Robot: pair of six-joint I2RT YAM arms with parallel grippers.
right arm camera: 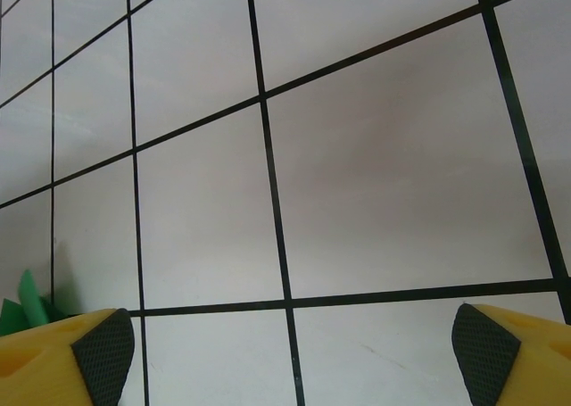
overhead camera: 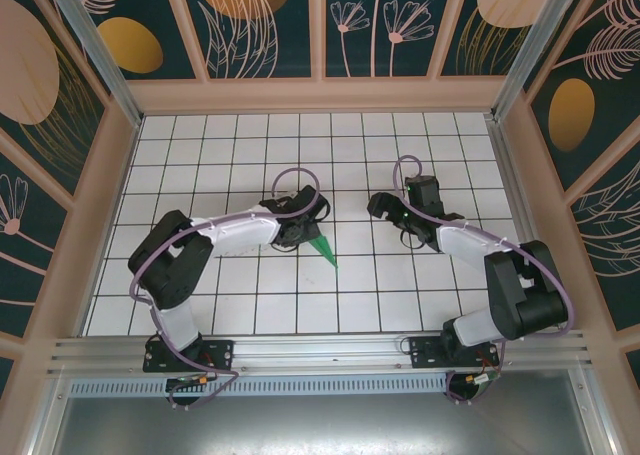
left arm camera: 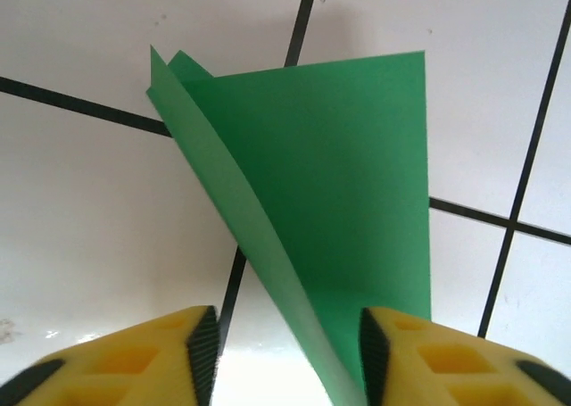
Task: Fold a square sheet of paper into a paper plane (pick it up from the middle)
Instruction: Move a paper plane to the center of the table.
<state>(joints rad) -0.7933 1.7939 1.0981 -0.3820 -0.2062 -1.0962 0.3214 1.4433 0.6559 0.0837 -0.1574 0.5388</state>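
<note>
Left gripper [left arm camera: 284, 352]: yellow fingers [left arm camera: 178, 348] half-spread, with the paper plane [left arm camera: 339, 183] standing between them against one pad (no clear pinch). From above it tapers to a narrow dart over the tiled table [overhead camera: 250, 305]. Right gripper [right arm camera: 294, 343]: spread wide above bare tiles, well apart. Folding looks nearly complete; final creasing and release probably remain.
</note>
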